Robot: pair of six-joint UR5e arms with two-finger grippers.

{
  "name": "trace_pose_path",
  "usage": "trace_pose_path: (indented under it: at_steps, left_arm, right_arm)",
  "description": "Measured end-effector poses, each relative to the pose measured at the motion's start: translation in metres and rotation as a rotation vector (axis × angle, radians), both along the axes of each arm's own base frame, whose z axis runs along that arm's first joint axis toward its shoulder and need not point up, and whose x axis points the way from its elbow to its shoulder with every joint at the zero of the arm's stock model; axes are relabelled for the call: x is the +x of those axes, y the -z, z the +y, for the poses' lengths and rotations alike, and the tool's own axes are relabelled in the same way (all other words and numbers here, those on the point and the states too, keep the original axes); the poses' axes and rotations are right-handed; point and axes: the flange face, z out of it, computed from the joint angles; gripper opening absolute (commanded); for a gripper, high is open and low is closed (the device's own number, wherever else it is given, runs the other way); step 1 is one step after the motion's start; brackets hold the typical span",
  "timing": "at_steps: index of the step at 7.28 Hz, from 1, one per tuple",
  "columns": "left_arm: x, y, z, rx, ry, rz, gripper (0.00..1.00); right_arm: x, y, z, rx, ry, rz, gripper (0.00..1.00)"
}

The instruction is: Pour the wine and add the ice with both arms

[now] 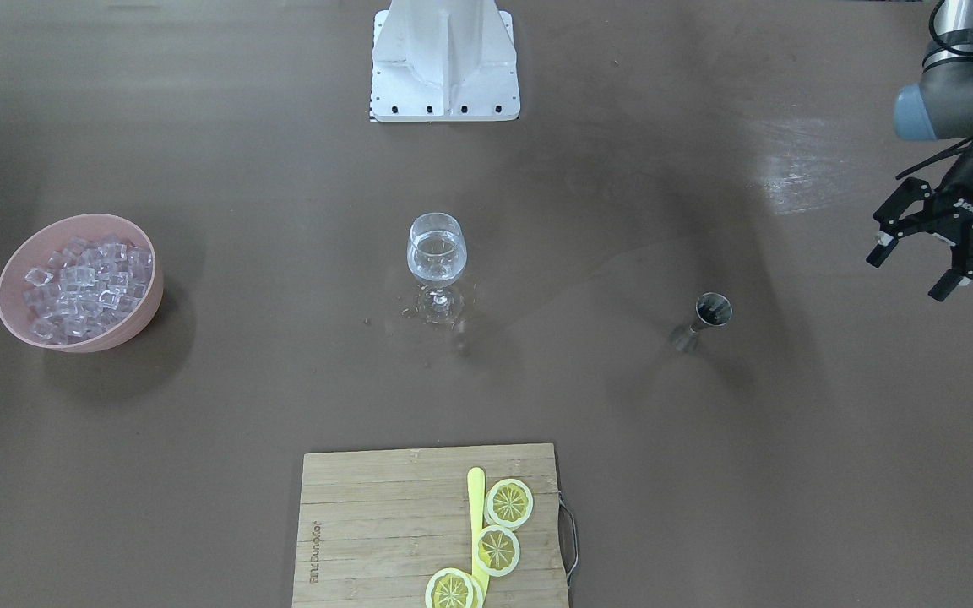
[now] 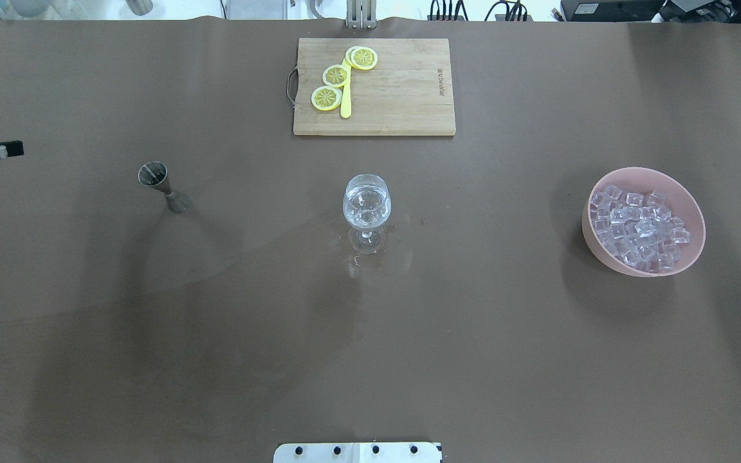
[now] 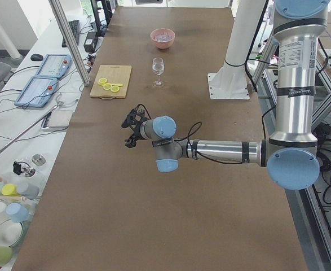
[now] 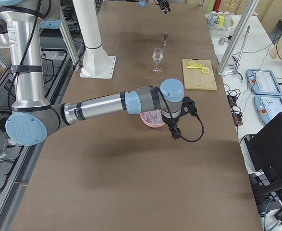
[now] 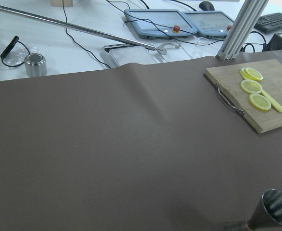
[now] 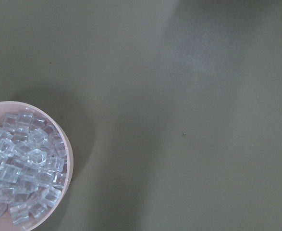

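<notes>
**Wine in, ice to come**

The wine (image 1: 437, 256) sits in the glass (image 1: 441, 304) at mid-table. The ice (image 1: 81, 285) lies untouched in its pink bowl (image 1: 138, 325). The left gripper (image 1: 913, 268) hangs spread and empty, and the right gripper (image 4: 175, 133) is open too.

Wine (image 1: 437, 256), apparently, in glass (image 1: 440, 306); ice (image 1: 85, 287) in bowl (image 1: 145, 314)

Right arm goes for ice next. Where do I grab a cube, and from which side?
Pick a top cube near the middle of the ice, pinching two opposite flat faces, coming straight down: the pink bowl has a raised wall that likely blocks a sideways approach.
</notes>
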Motion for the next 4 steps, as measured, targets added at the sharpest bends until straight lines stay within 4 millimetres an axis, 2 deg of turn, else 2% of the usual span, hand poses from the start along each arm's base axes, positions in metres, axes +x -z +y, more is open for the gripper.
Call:
trace_pose_path:
  at_steps: [2,4]
  left_arm:
    - [0.063,0.011,0.019,0.042,0.032,0.005,0.98]
    - [0.102,0.014,0.039,0.060,0.019,-0.004,0.98]
  right_arm:
    - [-0.001,0.004,0.000,0.002,-0.004,-0.002,1.00]
    - [-0.004,0.007,0.000,0.004,0.001,-0.004,1.00]
